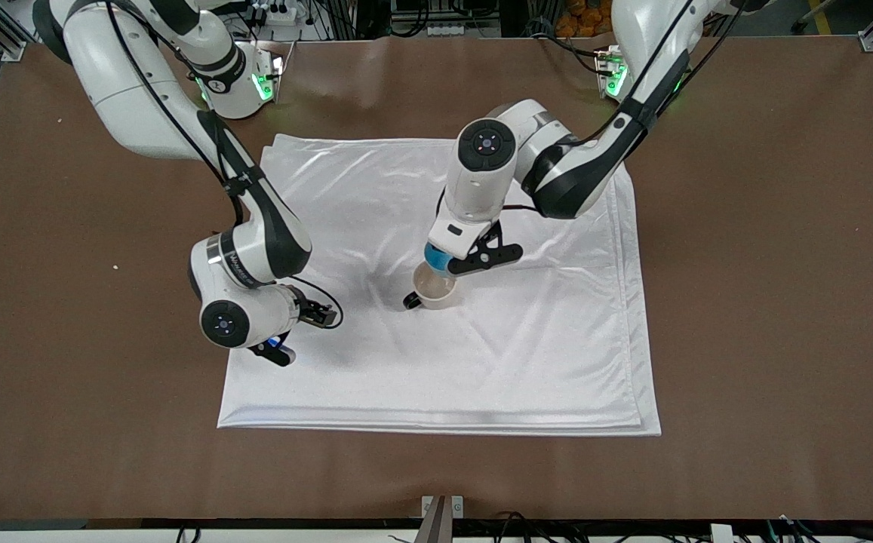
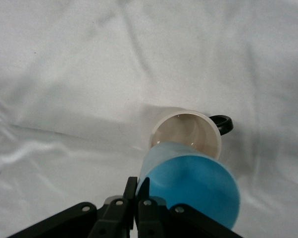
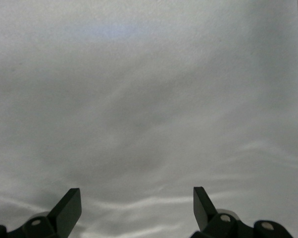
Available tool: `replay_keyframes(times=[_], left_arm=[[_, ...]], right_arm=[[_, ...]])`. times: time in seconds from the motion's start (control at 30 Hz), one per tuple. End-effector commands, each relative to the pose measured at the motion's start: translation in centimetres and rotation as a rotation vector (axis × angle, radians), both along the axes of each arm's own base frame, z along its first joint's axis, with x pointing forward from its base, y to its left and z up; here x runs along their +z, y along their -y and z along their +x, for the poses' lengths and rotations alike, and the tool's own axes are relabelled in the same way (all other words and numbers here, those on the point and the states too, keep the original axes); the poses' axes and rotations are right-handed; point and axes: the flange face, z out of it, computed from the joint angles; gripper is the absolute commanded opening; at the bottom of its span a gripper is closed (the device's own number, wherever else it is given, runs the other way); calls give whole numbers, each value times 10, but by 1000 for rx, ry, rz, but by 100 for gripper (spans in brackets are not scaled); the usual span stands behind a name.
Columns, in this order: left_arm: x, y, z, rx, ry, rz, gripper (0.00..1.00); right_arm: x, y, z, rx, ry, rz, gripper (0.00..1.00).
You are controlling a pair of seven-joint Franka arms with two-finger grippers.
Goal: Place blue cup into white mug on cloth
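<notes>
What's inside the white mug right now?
Nothing visible: the white mug shows a pale, bare interior. Its bottom is partly covered by the blue cup, held just above it by the left pincer.

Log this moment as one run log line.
left gripper: shut on blue cup, over white mug | mug: upright on cloth | right gripper: open, empty, moving over cloth

high front overview; two close wrist views down onto cloth (image 1: pixel 481 362)
</notes>
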Motion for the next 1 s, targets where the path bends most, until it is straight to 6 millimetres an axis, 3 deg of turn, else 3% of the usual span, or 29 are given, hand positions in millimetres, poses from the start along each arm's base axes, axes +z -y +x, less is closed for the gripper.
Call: replay_keyframes(times=[0.0,0.37,0.6,0.87,0.97], left_arm=[[-3,18,4,15,50,33,0],[-17,20,11,12,40,33,0],[-26,22,17,23,45,19,0],[-31,27,14,16,48,10,0],[-32,28,15,13,49,6,0]], right_arm=[[7,20,-9,60,-4,13,100],[4,54,-12,92,20,43,100],[-2,80,-36,163,103,75,100],[16,98,-62,241,160,84,100],[22,117,-71,279,162,94,100]])
